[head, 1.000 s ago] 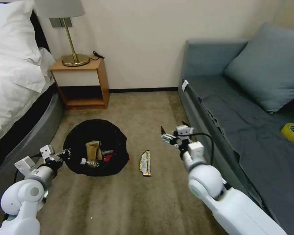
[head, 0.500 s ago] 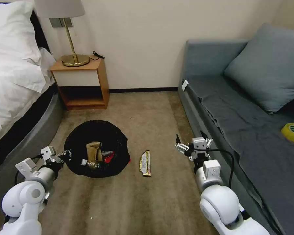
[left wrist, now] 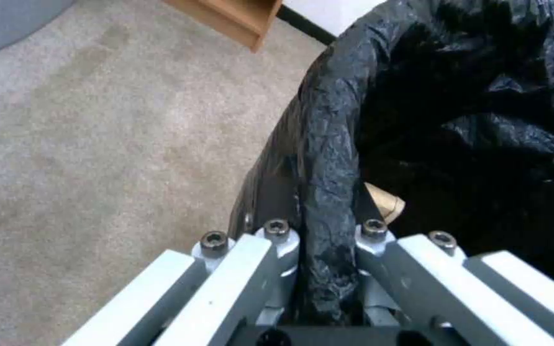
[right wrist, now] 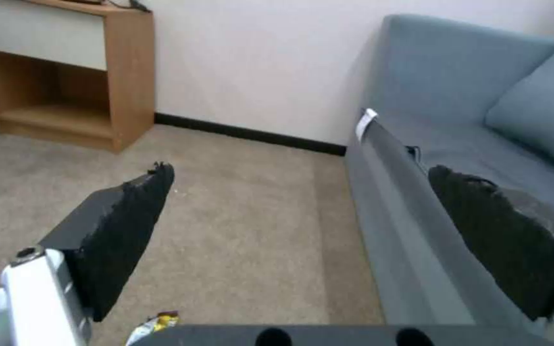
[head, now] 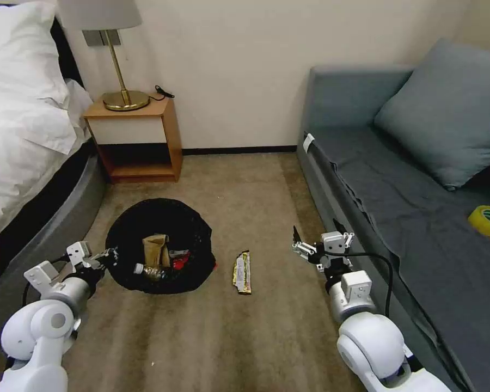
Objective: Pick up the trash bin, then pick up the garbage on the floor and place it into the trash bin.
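Observation:
The trash bin (head: 158, 218), lined with a crinkly black bag, is held up off the carpet between bed and sofa. Inside it lie a crumpled brown paper bag (head: 155, 247), a clear bottle (head: 149, 270) and a red-white wrapper (head: 178, 258). My left gripper (head: 110, 254) is shut on the bin's near-left rim (left wrist: 328, 192); the bag's edge is pinched between the fingers. One piece of garbage, a long gold-green bar wrapper (head: 242, 271), lies on the floor right of the bin; its tip (right wrist: 155, 324) shows in the right wrist view. My right gripper (head: 317, 231) hovers open above the carpet beside the sofa, right of that wrapper.
A grey sofa (head: 397, 179) with a cushion runs along the right, with a yellow tape roll (head: 488, 220) on its seat. A wooden nightstand (head: 133, 139) with a brass lamp stands at the back left beside the bed (head: 22, 130). Bare carpet (head: 212, 337) stretches in front.
My right arm pulled back toward me and to the right, away from the bin, its gripper now open wide by the sofa. The left gripper and bin have barely moved.

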Motion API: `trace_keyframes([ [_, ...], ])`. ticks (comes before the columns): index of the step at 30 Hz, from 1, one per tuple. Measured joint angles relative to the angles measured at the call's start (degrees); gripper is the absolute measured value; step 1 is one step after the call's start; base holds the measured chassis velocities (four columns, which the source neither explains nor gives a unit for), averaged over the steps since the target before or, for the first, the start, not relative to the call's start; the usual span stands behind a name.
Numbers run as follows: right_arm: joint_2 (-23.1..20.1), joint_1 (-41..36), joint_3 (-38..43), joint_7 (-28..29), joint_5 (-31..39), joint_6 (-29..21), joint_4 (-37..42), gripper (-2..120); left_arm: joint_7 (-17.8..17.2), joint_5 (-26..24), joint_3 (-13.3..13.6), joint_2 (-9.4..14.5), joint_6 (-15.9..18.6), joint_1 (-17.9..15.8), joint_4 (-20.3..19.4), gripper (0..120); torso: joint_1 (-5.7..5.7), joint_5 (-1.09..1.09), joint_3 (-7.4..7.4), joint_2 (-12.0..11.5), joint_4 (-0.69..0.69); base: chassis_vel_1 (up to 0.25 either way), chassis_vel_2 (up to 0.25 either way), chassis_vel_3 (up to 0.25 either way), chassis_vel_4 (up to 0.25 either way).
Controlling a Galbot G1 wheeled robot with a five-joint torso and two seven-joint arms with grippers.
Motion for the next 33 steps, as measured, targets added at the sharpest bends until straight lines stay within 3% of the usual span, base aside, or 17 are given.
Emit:
trace_keyframes([
  [18,-1.6,-0.1,0.7,-1.7,0.5,0.8,-0.2,100,0.2,-0.3,0.0,0.0,-0.2,0.1,0.2,4,0.0,0.0,0.0,0.0,0.0,0.0,0.0,0.0,0.0],
  [33,-1.3,-1.2,0.9,-2.2,-0.1,1.3,0.1,100,0.2,-0.6,-0.6,-0.2,-0.2,0.4,-0.1,4,0.0,0.0,0.0,0.0,0.0,-0.063,0.06,0.061,-0.062],
])
